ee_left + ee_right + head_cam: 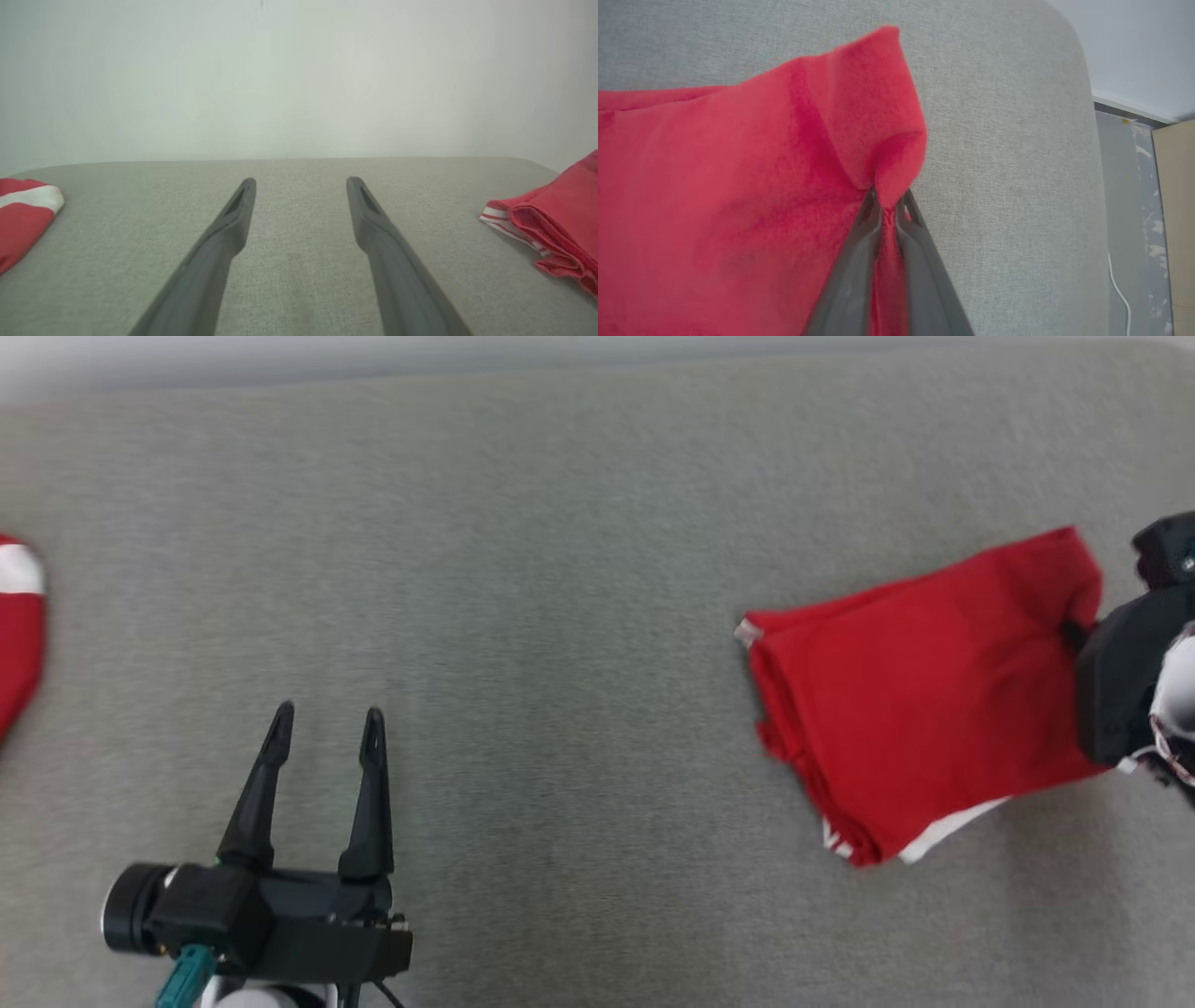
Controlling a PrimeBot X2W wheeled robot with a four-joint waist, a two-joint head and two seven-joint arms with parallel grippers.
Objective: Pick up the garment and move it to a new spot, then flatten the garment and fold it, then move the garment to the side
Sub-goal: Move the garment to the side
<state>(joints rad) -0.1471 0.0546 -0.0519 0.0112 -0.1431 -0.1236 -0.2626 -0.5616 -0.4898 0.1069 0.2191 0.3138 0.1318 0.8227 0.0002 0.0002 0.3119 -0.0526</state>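
Garment: the folded red garment lies at the right of the head view on the grey surface, with white trim along its lower edge.
Right gripper: your right gripper is pinched almost closed on the garment's right edge, just below its upper right corner. Cloth puckers between the fingers.
Left gripper: your left gripper is spread wide and holds nothing. It sits at the lower left, well apart from the garment.
Key relation: the garment stretches leftward from the right gripper, its long axis tilting up to the right. The right arm is far nearer, so moving it aside looks like that arm's job.
Hard to see: the head view's right edge cuts off most of the right gripper. You cannot tell how many layers are pinched. A second red cloth is cut off at the left edge.
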